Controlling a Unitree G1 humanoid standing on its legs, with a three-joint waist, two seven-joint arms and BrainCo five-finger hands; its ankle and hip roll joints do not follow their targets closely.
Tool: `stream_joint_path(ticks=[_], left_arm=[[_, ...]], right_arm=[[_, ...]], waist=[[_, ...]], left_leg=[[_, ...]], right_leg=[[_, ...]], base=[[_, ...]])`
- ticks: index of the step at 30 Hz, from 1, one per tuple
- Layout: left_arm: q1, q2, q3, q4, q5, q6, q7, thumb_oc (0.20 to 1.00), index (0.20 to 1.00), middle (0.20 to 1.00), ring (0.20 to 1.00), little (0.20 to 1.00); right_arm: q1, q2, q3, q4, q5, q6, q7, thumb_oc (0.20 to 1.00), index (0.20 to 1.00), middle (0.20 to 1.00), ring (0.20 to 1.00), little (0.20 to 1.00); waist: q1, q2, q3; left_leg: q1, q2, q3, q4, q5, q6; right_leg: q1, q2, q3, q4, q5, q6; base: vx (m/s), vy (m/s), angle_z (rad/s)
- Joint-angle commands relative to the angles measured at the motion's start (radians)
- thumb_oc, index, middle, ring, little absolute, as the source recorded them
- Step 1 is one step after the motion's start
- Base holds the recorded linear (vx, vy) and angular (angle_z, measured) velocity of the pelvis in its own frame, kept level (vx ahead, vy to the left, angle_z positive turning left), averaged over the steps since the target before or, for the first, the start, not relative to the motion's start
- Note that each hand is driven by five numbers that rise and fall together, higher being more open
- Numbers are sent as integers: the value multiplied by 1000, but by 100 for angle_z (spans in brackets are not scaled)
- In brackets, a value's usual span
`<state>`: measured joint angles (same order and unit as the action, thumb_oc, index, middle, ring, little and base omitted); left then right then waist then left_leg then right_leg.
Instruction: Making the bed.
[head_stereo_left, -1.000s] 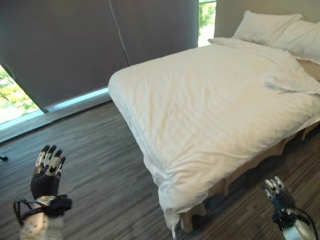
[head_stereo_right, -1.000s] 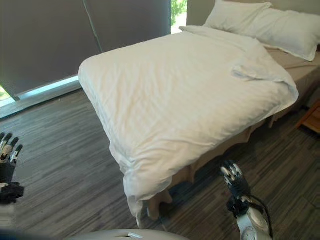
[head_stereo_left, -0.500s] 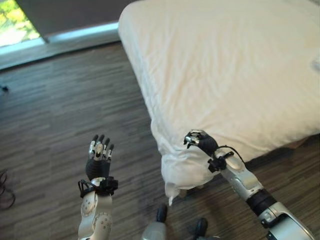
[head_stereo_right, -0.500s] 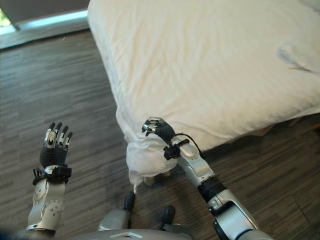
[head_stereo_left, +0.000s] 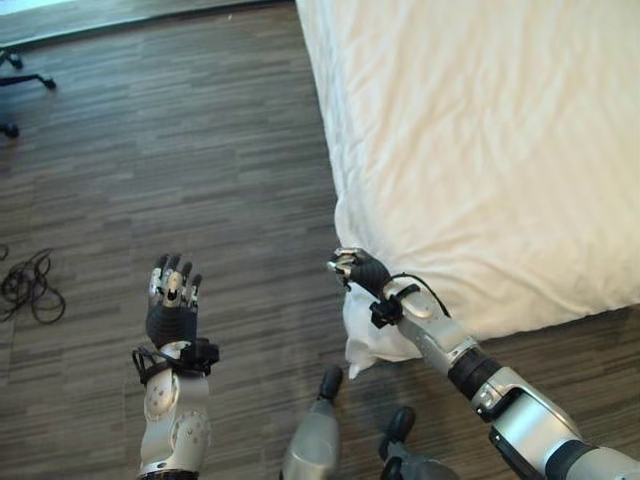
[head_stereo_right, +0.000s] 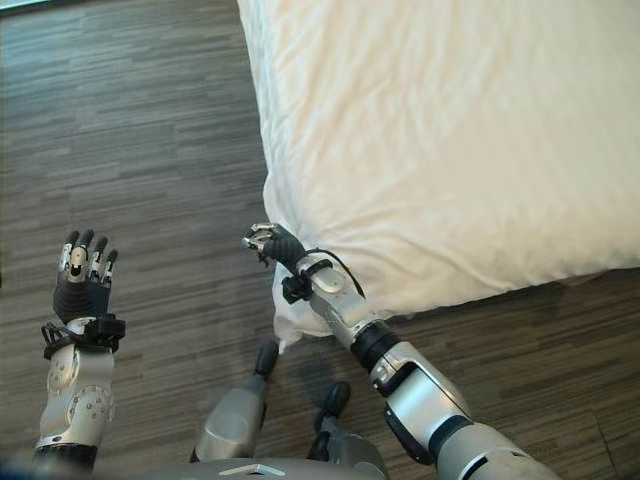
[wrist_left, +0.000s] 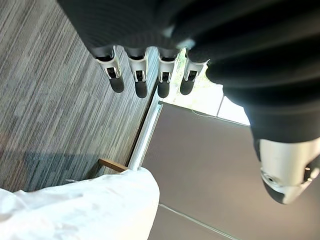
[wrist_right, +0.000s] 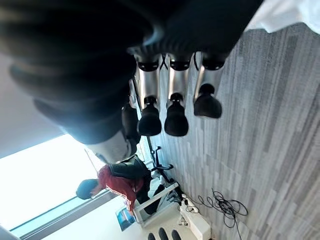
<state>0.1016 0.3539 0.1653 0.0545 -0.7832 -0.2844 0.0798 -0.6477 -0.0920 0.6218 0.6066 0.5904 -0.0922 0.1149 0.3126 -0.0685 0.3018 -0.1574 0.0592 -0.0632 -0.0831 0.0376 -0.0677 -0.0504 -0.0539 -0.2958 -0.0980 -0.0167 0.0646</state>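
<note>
A white duvet (head_stereo_left: 480, 150) covers the bed, and its near corner (head_stereo_left: 375, 340) hangs down toward the wooden floor. My right hand (head_stereo_left: 358, 270) is at the edge of that corner with its fingers (wrist_right: 170, 107) curled. In the right wrist view no cloth lies between them, and the duvet (wrist_right: 290, 15) shows just beside the hand. My left hand (head_stereo_left: 170, 310) is raised over the floor, well left of the bed, with straight fingers (wrist_left: 140, 80) and nothing in it. Past it the left wrist view shows the duvet (wrist_left: 90, 210).
Dark wood-plank floor (head_stereo_left: 200, 150) runs along the bed's left side and foot. A chair's wheeled base (head_stereo_left: 20, 70) stands at the far left. A person in red (wrist_right: 117, 182) sits by a window across the room. A wooden bed-frame piece (wrist_left: 112, 165) shows under the duvet.
The camera has tilted down and shifted, so the bed now sits upper right. My right hand has moved from over the floor to the left edge of the hanging corner. The left hand stays raised.
</note>
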Motion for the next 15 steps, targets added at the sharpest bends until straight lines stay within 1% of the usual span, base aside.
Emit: stream_joint_path(ticks=[1,2,3,5,6,7,10,11,14,15], left_arm=[[-14,64,7,-53,-15,-78,9,1000,1000,1000,1000,1000],[-16,66,2,-51,-16,-79,12,1000,1000,1000,1000,1000],[-19,71,-10,-54,-13,-80,15,1000,1000,1000,1000,1000],[-19,79,-20,-62,-15,-83,16,1000,1000,1000,1000,1000],[-20,79,-21,-62,-15,-84,16,1000,1000,1000,1000,1000],[-18,88,-26,-71,-14,-83,16,1000,1000,1000,1000,1000],[-12,81,-30,-68,-20,-81,12,1000,1000,1000,1000,1000],[-9,76,-33,-66,-24,-81,9,1000,1000,1000,1000,1000],[-12,53,-44,-48,-24,-79,9,1000,1000,1000,1000,1000],[-13,53,-44,-48,-24,-79,9,1000,1000,1000,1000,1000]], right_arm=[[-73,90,45,31,-13,-29,3,200,200,200,200,200],[-80,91,46,46,-26,-30,-4,200,200,200,200,200],[-95,94,35,115,-67,-29,-29,200,200,200,200,200],[-112,84,0,203,-100,-28,-60,200,200,200,200,200],[-113,84,-2,205,-100,-29,-60,200,200,200,200,200],[-132,55,-44,296,-147,-27,-105,200,200,200,200,200],[-137,3,-137,453,-182,-13,-151,200,200,200,200,200],[-125,-10,-155,476,-194,-6,-156,200,200,200,200,200],[-49,-44,-260,521,-140,-18,-205,200,200,200,200,200],[-49,-44,-260,521,-140,-18,-205,200,200,200,200,200]], waist=[[24,-11,7],[25,-7,12],[31,3,24],[36,18,35],[36,18,35],[40,34,48],[38,51,59],[36,55,63],[17,67,76],[17,67,75]], left_leg=[[-38,-2,-5,-4,81,-18],[-43,-4,-6,-4,83,-18],[-55,-7,-11,-4,88,-19],[-72,-10,-18,-4,95,-20],[-72,-10,-19,-4,95,-20],[-84,-12,-23,-4,97,-22],[-110,-16,-25,-4,107,-22],[-115,-17,-27,-4,109,-21],[-119,-19,-24,-4,107,-20],[-123,-20,-24,-4,111,-19]], right_leg=[[-66,-77,39,11,126,83],[-70,-77,37,11,127,84],[-80,-79,32,11,130,84],[-93,-80,26,11,134,85],[-94,-80,25,11,134,85],[-104,-81,25,11,137,86],[-127,-85,19,11,144,89],[-132,-87,18,11,146,91],[-140,-89,23,11,146,93],[-143,-90,22,11,149,93]], base=[[-39,7,20],[-61,10,13],[-74,12,8],[-53,11,11],[-38,20,15],[-41,26,15],[-38,32,6],[-12,20,5],[-5,39,4],[-7,33,4]])
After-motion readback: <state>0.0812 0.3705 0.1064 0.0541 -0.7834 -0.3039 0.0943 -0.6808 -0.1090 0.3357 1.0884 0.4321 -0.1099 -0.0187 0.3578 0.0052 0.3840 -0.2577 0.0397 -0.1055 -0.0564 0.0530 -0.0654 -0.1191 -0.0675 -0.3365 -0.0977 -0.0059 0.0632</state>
